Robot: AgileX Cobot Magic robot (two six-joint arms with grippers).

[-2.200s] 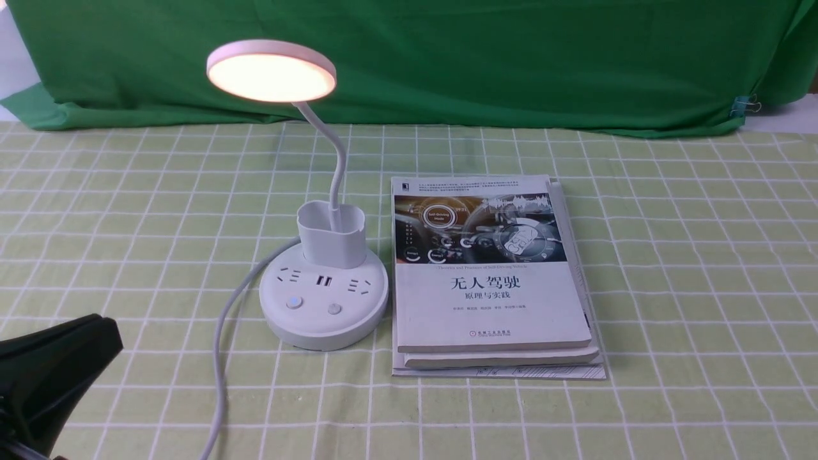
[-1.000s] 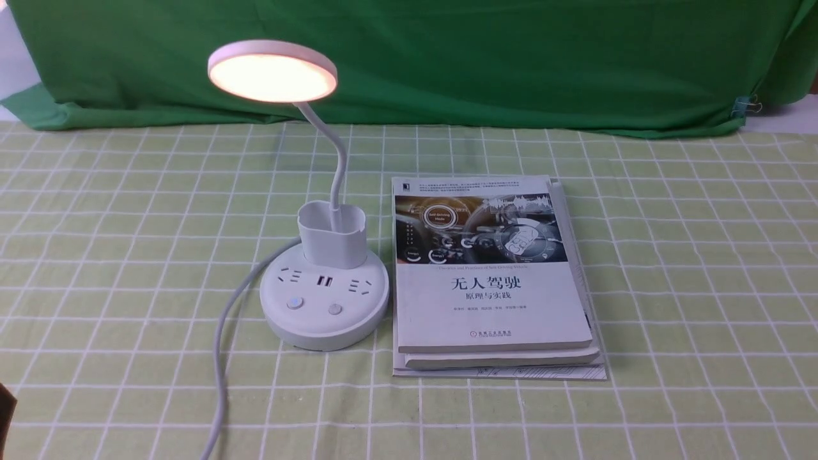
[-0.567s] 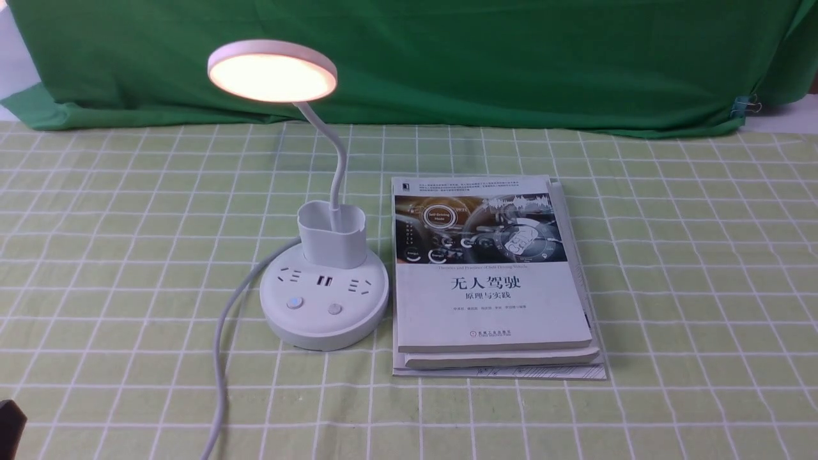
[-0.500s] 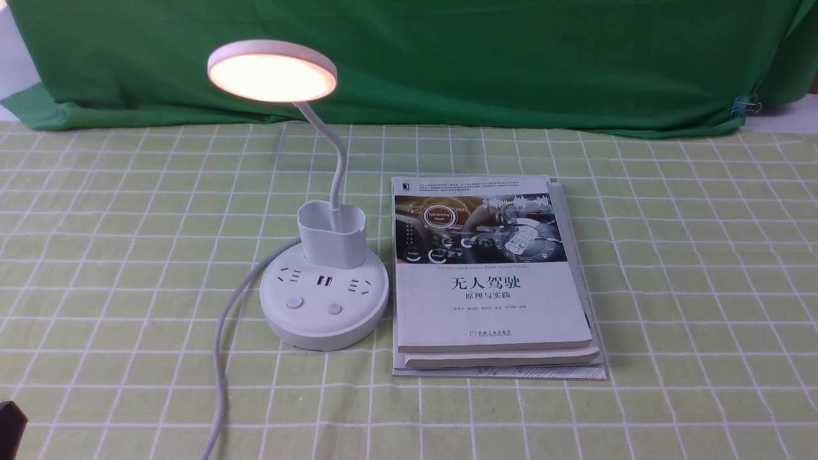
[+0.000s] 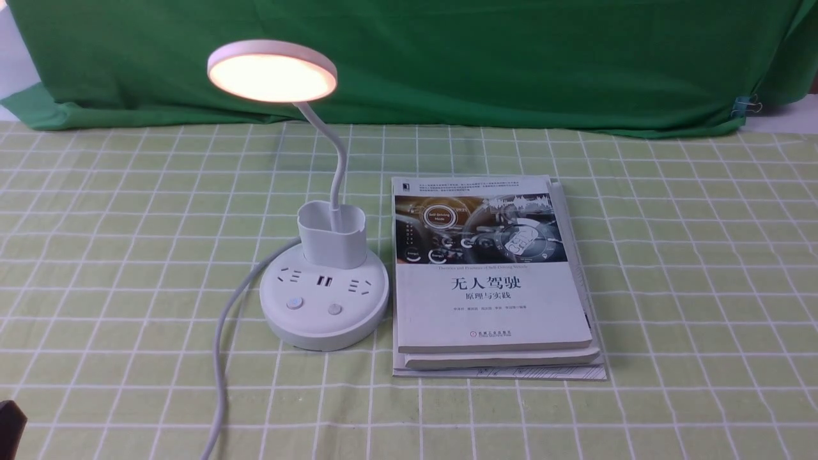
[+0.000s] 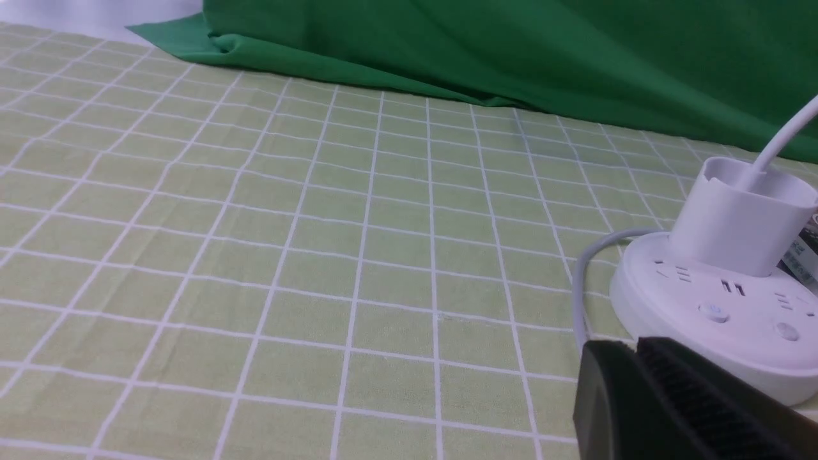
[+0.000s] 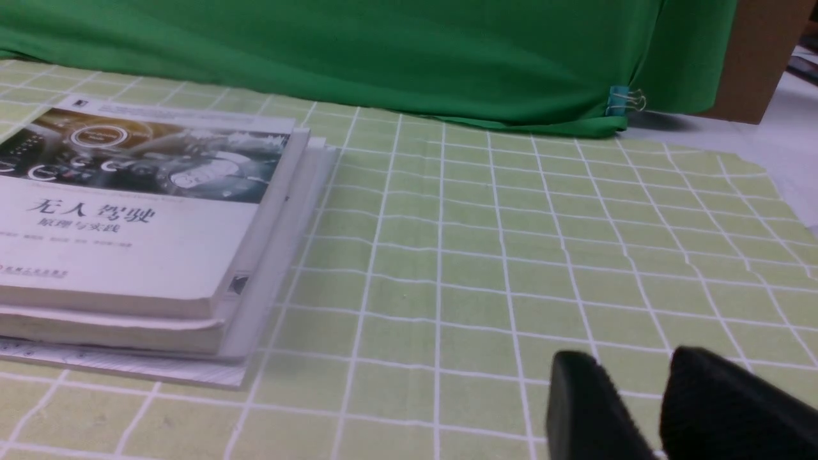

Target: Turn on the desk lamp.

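Observation:
The white desk lamp stands left of centre on the checked cloth. Its round disc head [image 5: 271, 71] glows warm and lit, on a bent gooseneck above the cup-like holder [image 5: 331, 234]. Its round base [image 5: 324, 319] has sockets and two buttons [image 5: 294, 303]. Its white cord [image 5: 220, 358] runs toward the near edge. My left gripper [image 6: 639, 345] is shut and empty, low and short of the base [image 6: 722, 358]; only a dark sliver of it [image 5: 9, 425] shows in the front view. My right gripper [image 7: 632, 367] is open and empty over bare cloth, right of the books.
A stack of books [image 5: 492, 275] lies right beside the lamp base, also in the right wrist view [image 7: 140, 217]. A green cloth backdrop [image 5: 447, 57] hangs along the far edge, with a clip [image 5: 744, 104] at its right end.
My left gripper has drawn back toward the near left corner, almost out of the front view. The lamp head glows in every frame. Nothing has moved in the last half second.

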